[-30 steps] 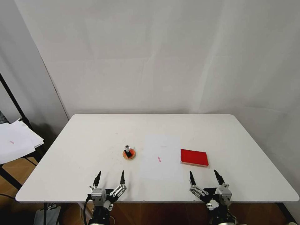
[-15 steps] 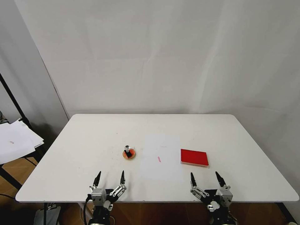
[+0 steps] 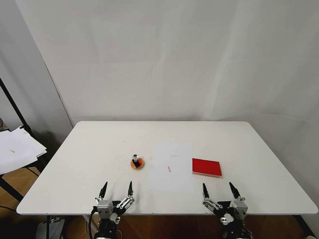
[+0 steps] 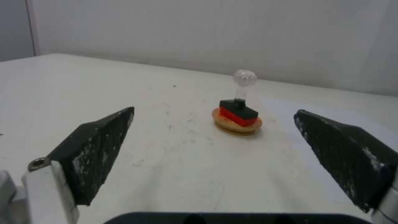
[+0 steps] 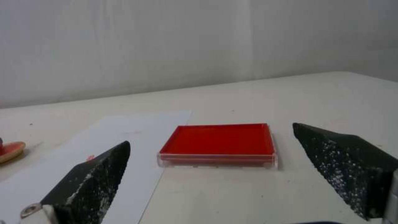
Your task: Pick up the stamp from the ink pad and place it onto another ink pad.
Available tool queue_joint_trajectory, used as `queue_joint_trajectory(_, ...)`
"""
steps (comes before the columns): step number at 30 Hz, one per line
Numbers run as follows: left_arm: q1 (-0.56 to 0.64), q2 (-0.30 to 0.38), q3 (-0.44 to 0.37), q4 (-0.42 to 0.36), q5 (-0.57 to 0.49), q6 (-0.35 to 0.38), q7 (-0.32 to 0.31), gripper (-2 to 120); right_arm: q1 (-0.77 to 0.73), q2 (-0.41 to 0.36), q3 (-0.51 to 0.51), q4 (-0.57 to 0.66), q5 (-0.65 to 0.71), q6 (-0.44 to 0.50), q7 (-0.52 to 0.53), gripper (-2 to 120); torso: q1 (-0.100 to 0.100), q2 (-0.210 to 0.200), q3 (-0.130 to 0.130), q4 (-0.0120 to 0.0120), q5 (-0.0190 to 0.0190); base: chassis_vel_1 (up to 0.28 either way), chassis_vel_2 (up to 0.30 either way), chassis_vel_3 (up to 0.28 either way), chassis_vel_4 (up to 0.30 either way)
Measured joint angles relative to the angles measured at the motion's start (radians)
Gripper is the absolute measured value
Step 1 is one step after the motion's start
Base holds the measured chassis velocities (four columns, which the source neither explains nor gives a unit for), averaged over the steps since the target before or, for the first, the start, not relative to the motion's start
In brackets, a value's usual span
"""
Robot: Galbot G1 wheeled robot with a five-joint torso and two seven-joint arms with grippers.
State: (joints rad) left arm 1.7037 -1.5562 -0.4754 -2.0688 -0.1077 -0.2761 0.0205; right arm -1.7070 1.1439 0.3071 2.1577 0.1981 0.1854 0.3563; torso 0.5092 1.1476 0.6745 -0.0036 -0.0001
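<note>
Nothing to read here: no words, labels, brands or numbers on anything. The closest thing is a small red mark on the paper sheet point(image 3: 171, 167) lying on the table point(image 3: 99, 146), and it is too small to make out as a letter or a sign. There is a similar tiny red speck on the loose papers point(image 3: 15, 152) off to the left, equally illegible. The red pad point(image 5: 217, 145) has a plain face with no print, and the stamp point(image 4: 239, 105) shows no lettering on its black body.
</note>
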Motion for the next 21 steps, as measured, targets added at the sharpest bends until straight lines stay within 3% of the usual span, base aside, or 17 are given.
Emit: queue_joint_trajectory(21, 0.000, 0.000, 0.000, 0.000, 0.000, 0.000, 0.000, 102, 0.000, 0.000, 0.000, 0.000, 0.000, 0.000, 0.000, 100, 0.000, 0.000, 0.000, 0.0000, 0.0000, 0.000, 0.000, 0.000, 0.000)
